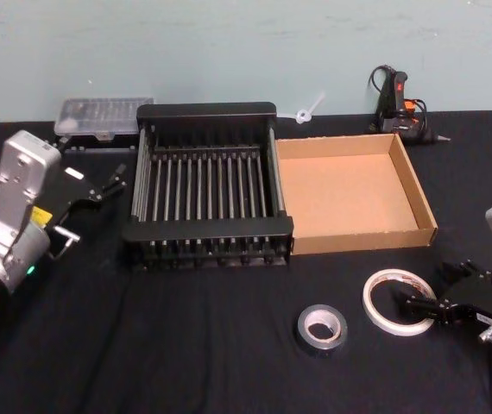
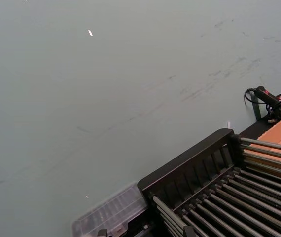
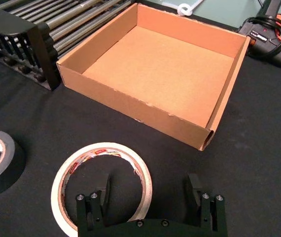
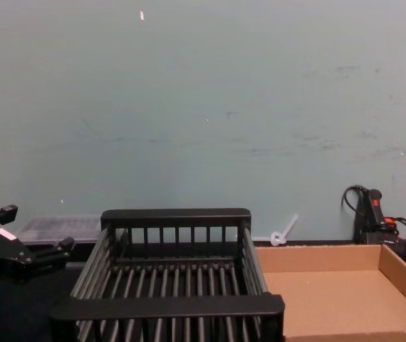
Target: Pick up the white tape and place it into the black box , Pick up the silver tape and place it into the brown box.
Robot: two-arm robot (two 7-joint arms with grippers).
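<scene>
White tape lies flat on the black table at the near right, its wide centre hole facing straight up, so its axis is vertical and it has no long direction to line up with (a ring gives the same grip from any side). Printed markings show on its inner face. The right gripper is at it with its jaws spread: one finger stands inside the hole and the other outside the rim, so the band's wall sits between them, though I cannot tell whether either pad is touching yet. To do this step well, I judge the fingers should go down until they bracket the full height of the wall, then close squarely across it, so that the thin roll does not tip or skate on the cloth. Just beside it, toward the robot's left, the silver tape also lies flat with its hole up; a closing jaw should stay clear of it. Farther back, the brown box stands open next to the black box, the two touching or nearly so. The white roll's target is the farther crate, so the lift must clear the cardboard wall. The left gripper hangs beside the crate's left wall, jaws apparently apart, holding nothing.
</scene>
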